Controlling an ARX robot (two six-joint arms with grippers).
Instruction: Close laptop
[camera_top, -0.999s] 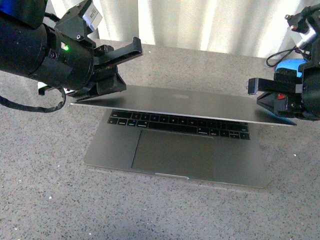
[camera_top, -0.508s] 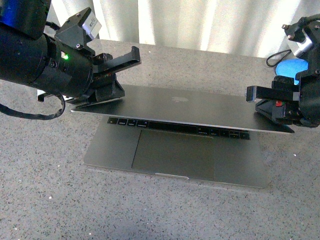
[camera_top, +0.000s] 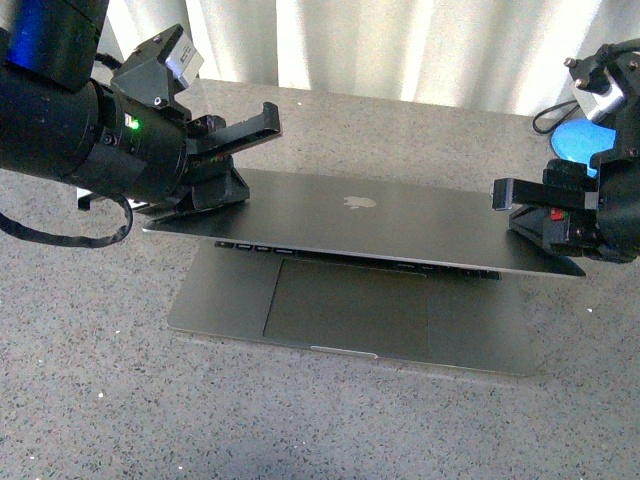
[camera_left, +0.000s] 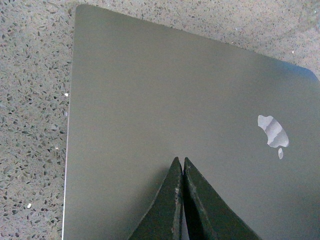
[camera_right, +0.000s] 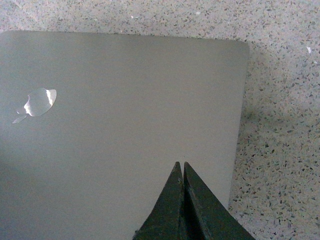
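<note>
Our left gripper (camera_left: 180, 161) and right gripper (camera_right: 180, 165), jaws closed on nothing, rest on the laptop (camera_top: 400, 216)'s nearly shut lid.

Black left pincer (camera_left: 181, 167), green light (camera_top: 131, 125), black cable (camera_top: 60, 240)
</note>
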